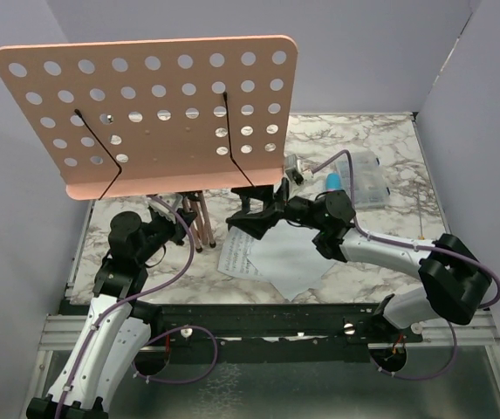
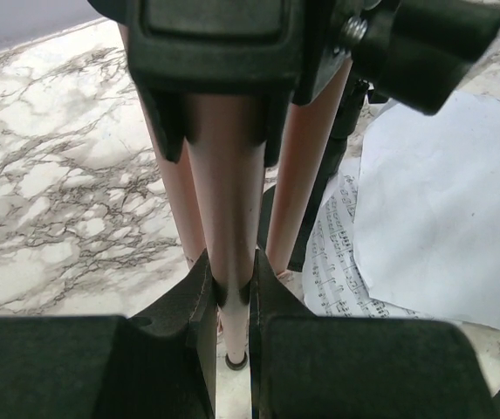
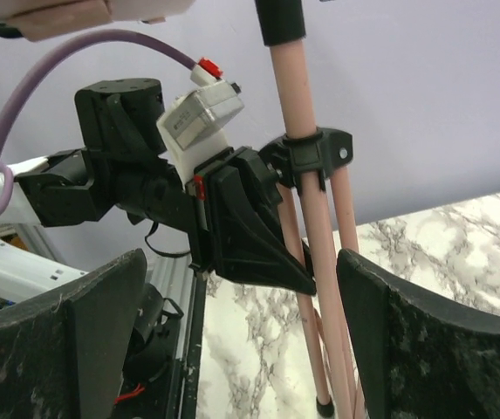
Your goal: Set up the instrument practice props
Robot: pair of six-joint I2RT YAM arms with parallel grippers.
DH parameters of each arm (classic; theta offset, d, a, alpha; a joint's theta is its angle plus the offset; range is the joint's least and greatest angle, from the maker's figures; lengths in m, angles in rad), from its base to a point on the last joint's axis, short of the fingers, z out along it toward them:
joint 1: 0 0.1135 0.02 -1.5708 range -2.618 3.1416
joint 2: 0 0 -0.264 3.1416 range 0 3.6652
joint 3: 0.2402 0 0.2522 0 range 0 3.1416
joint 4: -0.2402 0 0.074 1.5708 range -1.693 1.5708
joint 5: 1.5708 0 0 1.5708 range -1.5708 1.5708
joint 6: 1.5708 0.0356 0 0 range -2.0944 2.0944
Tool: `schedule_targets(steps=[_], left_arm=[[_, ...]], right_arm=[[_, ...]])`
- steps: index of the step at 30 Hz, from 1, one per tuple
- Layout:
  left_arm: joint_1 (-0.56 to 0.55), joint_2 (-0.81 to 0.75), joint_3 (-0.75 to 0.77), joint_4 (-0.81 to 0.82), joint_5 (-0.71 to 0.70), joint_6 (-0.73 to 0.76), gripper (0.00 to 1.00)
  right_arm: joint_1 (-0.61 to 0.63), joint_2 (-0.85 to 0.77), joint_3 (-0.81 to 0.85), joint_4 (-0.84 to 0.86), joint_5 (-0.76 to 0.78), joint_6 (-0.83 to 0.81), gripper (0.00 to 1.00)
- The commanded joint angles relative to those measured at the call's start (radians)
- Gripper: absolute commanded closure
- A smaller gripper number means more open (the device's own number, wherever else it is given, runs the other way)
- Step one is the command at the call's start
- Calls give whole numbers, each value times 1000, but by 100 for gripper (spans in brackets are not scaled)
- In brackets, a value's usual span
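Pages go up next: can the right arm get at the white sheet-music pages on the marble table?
Probably yes. The right gripper is open over the far edge of the white sheet-music pages, and nothing lies on the blank one. The left gripper is aside, shut on a pink tripod leg.

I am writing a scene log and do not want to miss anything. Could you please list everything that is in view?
music stand: one, pink, hole-dotted desk on thin tripod legs, table's far left
sheet-music pages: two, white, overlapping flat, near middle
toy microphone: one, blue, at the box's left end, partly hidden
compartment box: one, clear plastic, far right
table: one, white marble, grey veins
left gripper: black, shut on a tripod leg
right gripper: black, open, beside the legs
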State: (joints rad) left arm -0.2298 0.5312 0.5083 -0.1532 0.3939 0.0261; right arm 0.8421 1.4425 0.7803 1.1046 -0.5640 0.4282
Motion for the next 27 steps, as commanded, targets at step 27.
schedule_targets(steps=[27], left_arm=[[-17, -23, 4, 33, 142, -45, 100]], right_arm=[[-175, 53, 2, 167, -245, 215, 6]])
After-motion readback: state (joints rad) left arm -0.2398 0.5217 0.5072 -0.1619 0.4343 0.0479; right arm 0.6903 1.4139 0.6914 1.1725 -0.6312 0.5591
